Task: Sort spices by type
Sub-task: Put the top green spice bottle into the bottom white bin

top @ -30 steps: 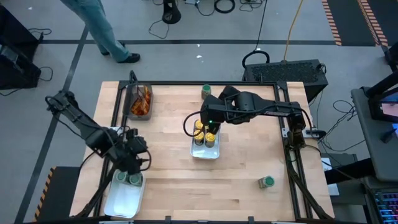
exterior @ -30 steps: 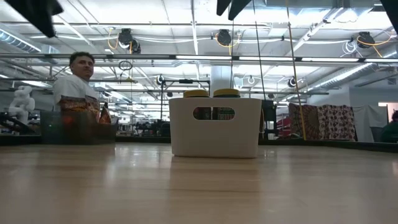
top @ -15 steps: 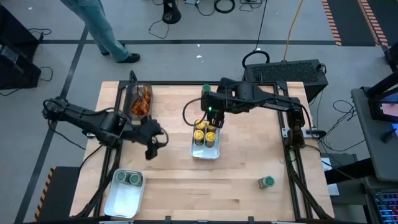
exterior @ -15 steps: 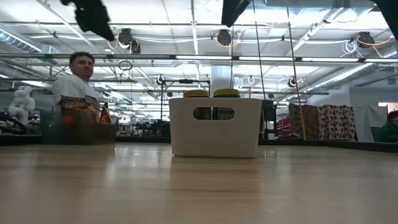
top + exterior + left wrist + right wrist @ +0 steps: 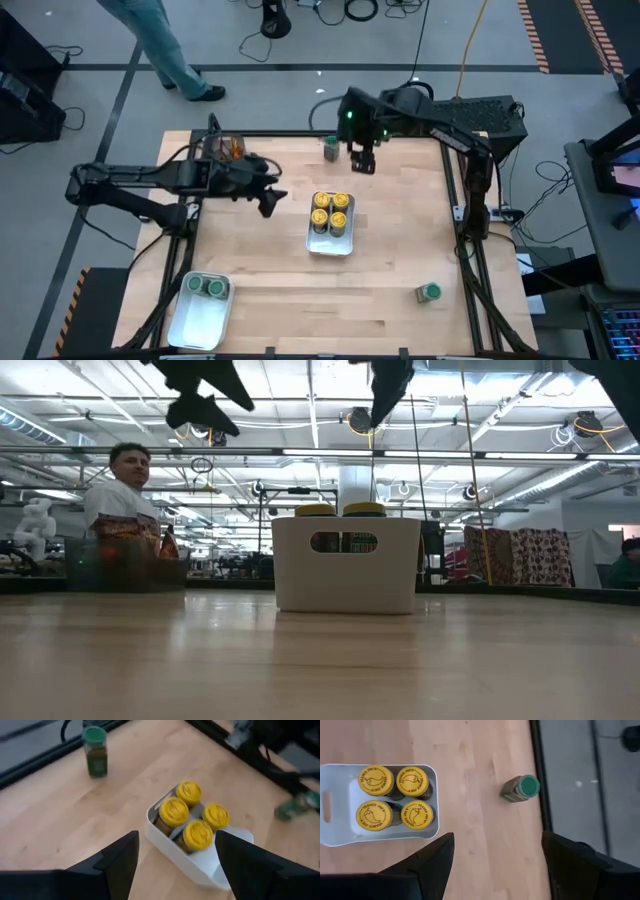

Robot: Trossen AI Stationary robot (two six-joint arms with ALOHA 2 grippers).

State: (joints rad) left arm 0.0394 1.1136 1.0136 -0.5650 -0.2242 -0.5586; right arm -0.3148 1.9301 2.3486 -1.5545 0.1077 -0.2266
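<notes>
Hovering spread and empty, the left hand (image 5: 268, 197) and right hand (image 5: 362, 160) flank the yellow-lidded jars (image 5: 330, 209).

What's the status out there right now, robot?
Left gripper and right gripper: fingers open, empty, above table. Four yellow jars in middle tray; two green jars in corner tray; two green strays left. Nothing in the way.
</notes>
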